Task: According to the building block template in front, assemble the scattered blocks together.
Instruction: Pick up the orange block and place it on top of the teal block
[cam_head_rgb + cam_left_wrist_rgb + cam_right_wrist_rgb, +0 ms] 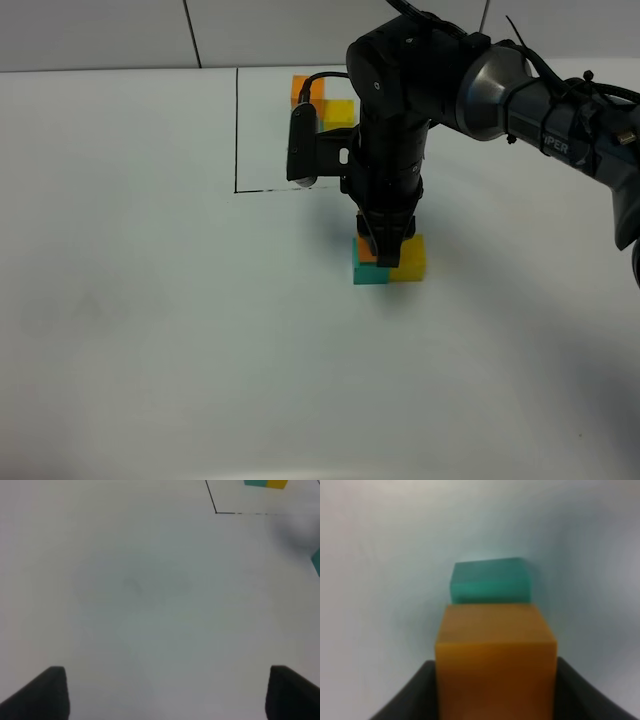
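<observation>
The template (pixel 325 100) stands at the back inside thin black lines (pixel 236 130); its orange and yellow cubes show, and its teal cube shows beside the yellow one. It also shows at the edge of the left wrist view (pixel 265 483). The loose teal cube (pixel 370 274) and yellow cube (pixel 411 258) sit side by side, touching, in the middle of the table. My right gripper (pixel 385 248) points down right over the teal cube (pixel 490 580), shut on the orange cube (pixel 495 655). My left gripper (pixel 165 695) is open and empty over bare table.
The white table (pixel 150 330) stretches wide to the left and front. The right arm's black body (pixel 400 110) hangs over the area between the template and the loose cubes. The corner of the black lines (pixel 216 512) shows in the left wrist view.
</observation>
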Available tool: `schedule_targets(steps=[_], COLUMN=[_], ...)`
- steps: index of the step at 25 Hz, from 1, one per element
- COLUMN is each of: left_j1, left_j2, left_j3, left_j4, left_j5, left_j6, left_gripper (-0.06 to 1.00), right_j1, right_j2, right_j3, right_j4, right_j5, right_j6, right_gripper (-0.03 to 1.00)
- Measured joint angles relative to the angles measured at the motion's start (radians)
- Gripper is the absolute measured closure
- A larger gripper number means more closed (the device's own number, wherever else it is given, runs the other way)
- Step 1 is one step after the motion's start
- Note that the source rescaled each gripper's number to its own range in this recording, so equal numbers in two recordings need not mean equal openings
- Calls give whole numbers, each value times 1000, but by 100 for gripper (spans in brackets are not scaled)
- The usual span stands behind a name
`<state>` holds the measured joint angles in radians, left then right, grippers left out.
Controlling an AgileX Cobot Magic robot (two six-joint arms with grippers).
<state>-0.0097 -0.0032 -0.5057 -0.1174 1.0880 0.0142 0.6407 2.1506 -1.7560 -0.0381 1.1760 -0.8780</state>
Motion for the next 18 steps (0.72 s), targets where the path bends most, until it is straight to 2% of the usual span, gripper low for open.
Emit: schedule_targets(steps=[8, 18], left_j1=[0, 0], left_j2=[0, 0], left_j3=[0, 0], left_j4=[0, 0], left_j5=[0, 0], left_j6=[0, 0], left_gripper=[15, 15], right_j1=[0, 1], right_j2=[2, 18], right_j3=[0, 0], right_j4=[38, 32], right_j5=[-14, -14], right_j6=[-22, -31], right_gripper=[95, 95])
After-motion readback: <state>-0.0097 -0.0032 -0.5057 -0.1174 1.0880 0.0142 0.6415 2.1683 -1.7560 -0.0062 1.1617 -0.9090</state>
